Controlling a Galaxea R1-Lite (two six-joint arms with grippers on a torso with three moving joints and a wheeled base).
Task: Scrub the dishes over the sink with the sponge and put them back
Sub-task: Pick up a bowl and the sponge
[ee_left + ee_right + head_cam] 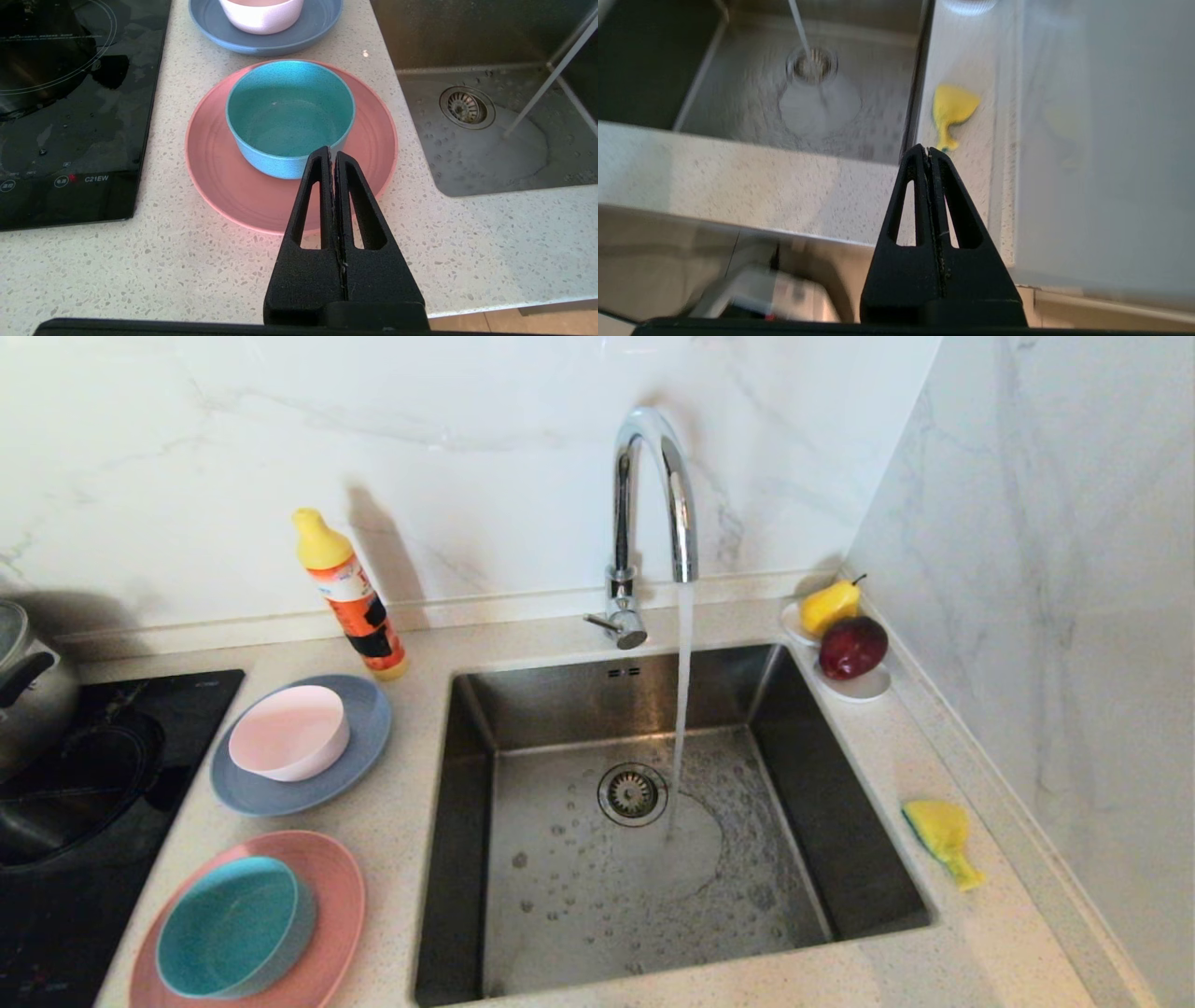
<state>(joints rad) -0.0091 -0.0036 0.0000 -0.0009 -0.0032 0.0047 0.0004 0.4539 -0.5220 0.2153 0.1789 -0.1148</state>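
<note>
Left of the sink [467, 784], a pale pink bowl [291, 731] sits on a grey-blue plate [369, 719]. Nearer me, a teal bowl [233, 924] rests on a salmon-pink plate [336, 887]. The yellow sponge [943, 835] lies on the counter right of the sink. Neither gripper appears in the head view. My left gripper [331, 150] is shut and empty, above the near rim of the teal bowl [289, 112]. Also shut and empty, my right gripper [928, 148] hangs over the counter's front edge, short of the sponge [951, 112].
Water runs from the chrome faucet [653, 504] into the sink beside the drain [632, 793]. A detergent bottle [350, 593] stands behind the plates. A pear [829, 605] and a dark red fruit [851, 647] sit on a white dish. A black cooktop [84, 784] with a pot [28, 681] lies at the left.
</note>
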